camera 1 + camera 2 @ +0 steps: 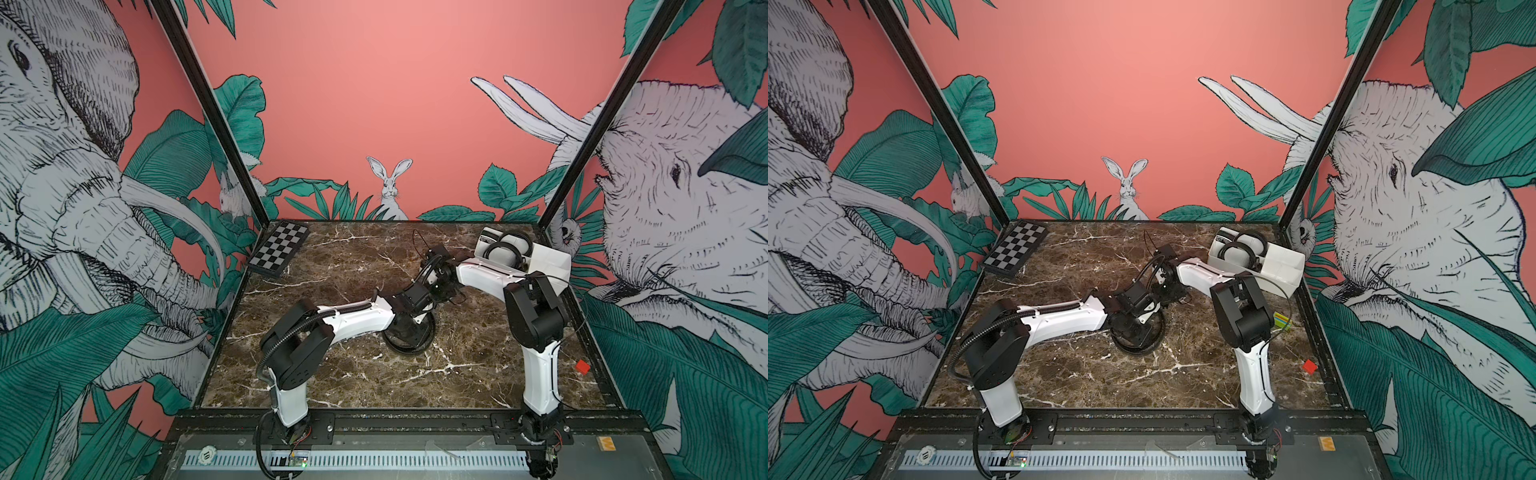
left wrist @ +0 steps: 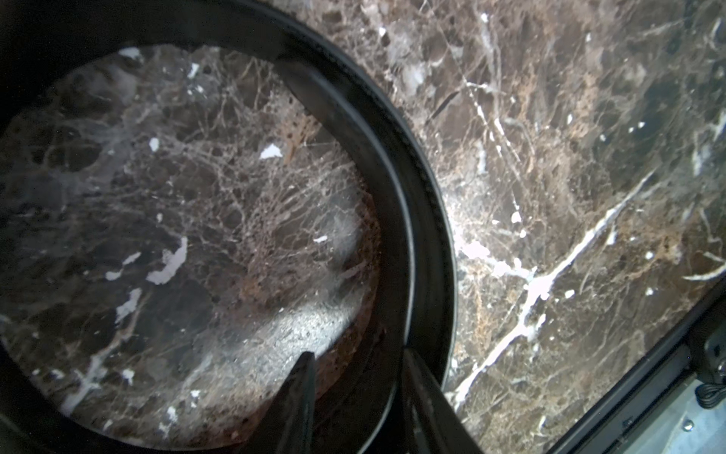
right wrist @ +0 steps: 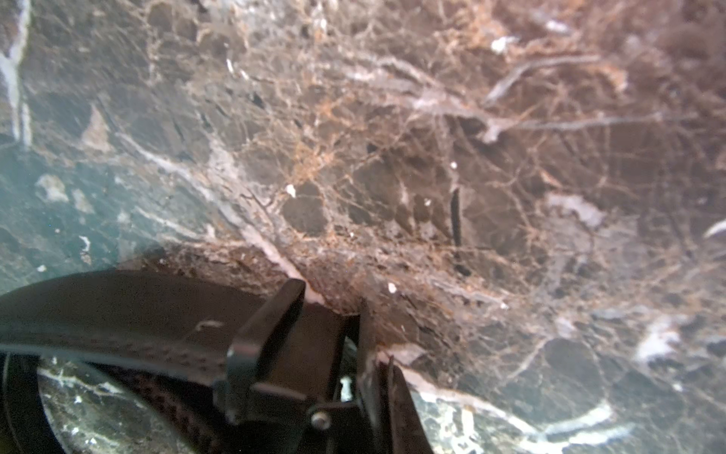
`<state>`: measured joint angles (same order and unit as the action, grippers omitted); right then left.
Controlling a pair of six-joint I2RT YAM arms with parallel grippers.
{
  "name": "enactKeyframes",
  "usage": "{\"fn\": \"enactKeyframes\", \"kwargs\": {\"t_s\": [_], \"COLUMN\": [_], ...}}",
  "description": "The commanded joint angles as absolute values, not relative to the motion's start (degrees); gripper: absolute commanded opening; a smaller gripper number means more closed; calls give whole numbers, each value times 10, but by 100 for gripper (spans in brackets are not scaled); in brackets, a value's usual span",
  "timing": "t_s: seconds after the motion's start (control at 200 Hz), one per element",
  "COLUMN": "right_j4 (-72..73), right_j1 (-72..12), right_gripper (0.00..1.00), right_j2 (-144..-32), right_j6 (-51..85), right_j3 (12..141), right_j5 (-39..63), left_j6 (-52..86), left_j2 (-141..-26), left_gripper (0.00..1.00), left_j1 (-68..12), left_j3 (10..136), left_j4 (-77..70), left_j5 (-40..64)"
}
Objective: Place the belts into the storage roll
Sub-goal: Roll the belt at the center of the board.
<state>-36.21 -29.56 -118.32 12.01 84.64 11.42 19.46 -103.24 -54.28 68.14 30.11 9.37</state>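
One black belt (image 1: 399, 347) lies coiled into a ring at the table's centre, seen in both top views (image 1: 1133, 350). My left gripper (image 2: 359, 353) reaches down over the ring, open, with the coil's wall (image 2: 412, 220) running between its fingers. Just behind it, my right gripper (image 3: 334, 334) is shut on the belt's (image 3: 129, 310) buckle end, low over the marble. The storage roll (image 1: 548, 253), a white box, stands at the back right corner. Two more belts (image 1: 505, 249) sit coiled in its far compartments.
A checkerboard (image 1: 280, 247) lies at the back left. A small red block (image 1: 582, 367) sits near the right edge, and a green-and-yellow item (image 1: 1282, 321) lies in front of the box. Black frame posts rise at both back corners.
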Motion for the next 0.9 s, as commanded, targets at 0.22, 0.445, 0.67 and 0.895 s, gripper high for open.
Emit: {"fn": "enactKeyframes", "kwargs": {"t_s": [0.22, 0.445, 0.67, 0.895], "right_j4": [-392, -405, -411, -411], "right_j1": [-293, -285, -264, -260], "right_gripper": [0, 0, 0, 0], "right_j2": [-1188, -1183, -1142, -1084], "right_j6": [124, 127, 134, 146], "right_j3": [834, 821, 765, 672], "right_j5": [113, 108, 109, 118], "left_j6": [197, 222, 262, 264], "left_j2": [-1064, -1113, -1107, -1132], "left_gripper": [38, 8, 0, 0], "left_j1": [-549, -548, -504, -447], "left_j3": [694, 717, 684, 682], "left_j4": [321, 351, 333, 305], "left_j5": [103, 54, 35, 53]}}
